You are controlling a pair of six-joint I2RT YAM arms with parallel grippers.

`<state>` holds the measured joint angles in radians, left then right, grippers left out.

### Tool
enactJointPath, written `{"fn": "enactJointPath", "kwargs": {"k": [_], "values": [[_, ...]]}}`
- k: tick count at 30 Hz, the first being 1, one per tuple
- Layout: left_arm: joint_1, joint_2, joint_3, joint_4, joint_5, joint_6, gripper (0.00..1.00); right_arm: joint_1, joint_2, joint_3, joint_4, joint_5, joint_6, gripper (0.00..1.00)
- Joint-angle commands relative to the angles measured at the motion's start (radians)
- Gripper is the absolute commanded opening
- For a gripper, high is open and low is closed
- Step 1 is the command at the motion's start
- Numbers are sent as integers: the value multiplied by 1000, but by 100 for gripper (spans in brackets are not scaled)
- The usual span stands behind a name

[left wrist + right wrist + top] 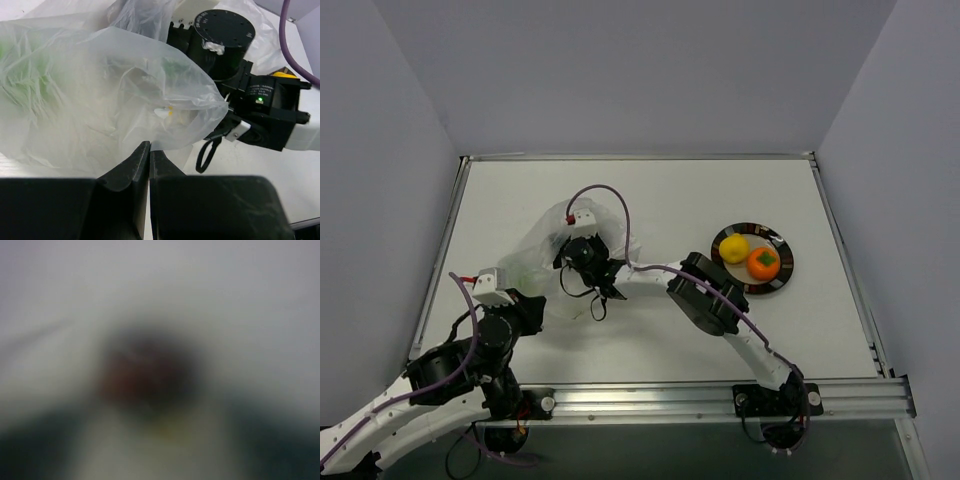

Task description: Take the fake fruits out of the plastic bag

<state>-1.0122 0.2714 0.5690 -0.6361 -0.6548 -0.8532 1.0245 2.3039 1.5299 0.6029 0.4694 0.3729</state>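
The plastic bag [535,250] lies crumpled left of the table's middle, and it fills the left wrist view [100,90]. My left gripper [149,150] is shut on the bag's near edge, high at its left side [520,303]. My right gripper [570,250] reaches into the bag's mouth from the right, its tips hidden by the film. The right wrist view is badly blurred. In it my right gripper [160,450] shows as dark fingers far apart at the lower corners, open. A dark reddish round fruit [145,375] lies ahead of it. Green patches [20,85] show through the film.
A dark round plate [782,285] at the right holds a yellow fruit [733,248] and an orange fruit [763,263]. The right arm's wrist [260,110] and purple cable [610,195] cross beside the bag. A metal rail [670,400] runs along the near edge.
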Motion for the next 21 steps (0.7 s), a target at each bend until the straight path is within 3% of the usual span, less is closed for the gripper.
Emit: {"fn": "enactJointPath", "kwargs": {"k": [1, 3, 5, 6, 10, 21], "values": [[3, 31, 15, 30, 6, -15, 2, -23, 57, 71, 37, 2, 53, 100], [3, 32, 20, 24, 0, -10, 2, -30, 69, 76, 67, -35, 61, 100], [3, 29, 26, 15, -8, -7, 2, -32, 63, 59, 135, -70, 63, 93], [3, 28, 26, 13, -14, -7, 2, -32, 52, 20, 164, -86, 60, 80], [3, 31, 26, 18, -23, -1, 2, -27, -39, -85, 279, -156, 20, 60], [3, 55, 22, 70, -75, 31, 2, 61, -351, -390, 247, -239, -55, 56]]}}
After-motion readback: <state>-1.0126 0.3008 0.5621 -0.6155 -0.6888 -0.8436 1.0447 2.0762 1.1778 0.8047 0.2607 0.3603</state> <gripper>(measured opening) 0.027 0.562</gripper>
